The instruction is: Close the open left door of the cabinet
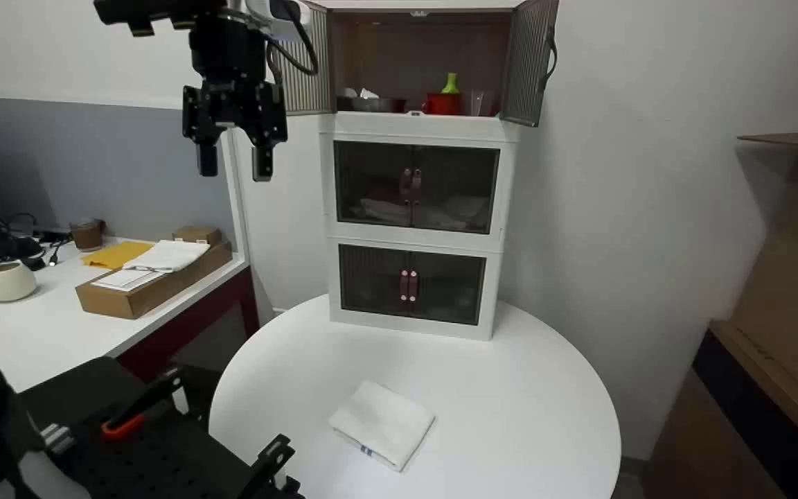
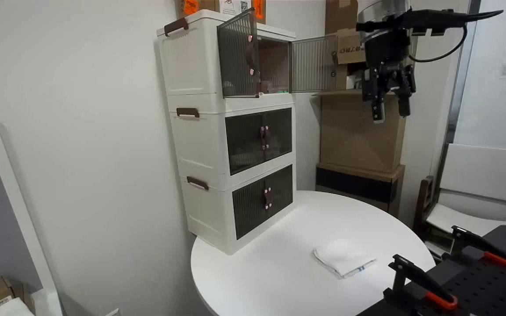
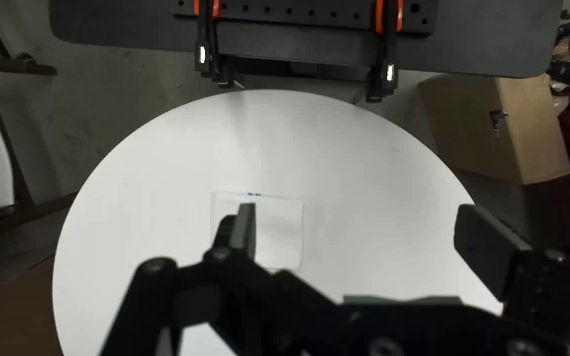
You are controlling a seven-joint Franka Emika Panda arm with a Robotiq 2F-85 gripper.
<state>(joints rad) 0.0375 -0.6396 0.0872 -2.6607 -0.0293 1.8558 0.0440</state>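
The white three-tier cabinet [image 1: 413, 127] stands on the round table and also shows in an exterior view [image 2: 200, 147]. Its top tier is open and holds red and green items. The left door [image 1: 310, 90], a tinted ribbed panel, is swung outward on its left hinge; the arm partly covers it there. It shows fully in an exterior view [image 2: 236, 59] with its dark handle. My gripper [image 1: 234, 163] is open and empty, pointing down in the air in front of the cabinet, apart from the door [image 2: 391, 109]. In the wrist view its fingers [image 3: 359, 232] are wide apart above the table.
The matching right door [image 1: 529, 62] is also swung open. The lower tiers' doors are shut. A folded white cloth [image 1: 383, 424] lies on the round white table [image 1: 510, 416]. A black mounting board with clamps [image 3: 295, 37] borders the table. Brown boxes [image 2: 363, 131] stand beyond the cabinet.
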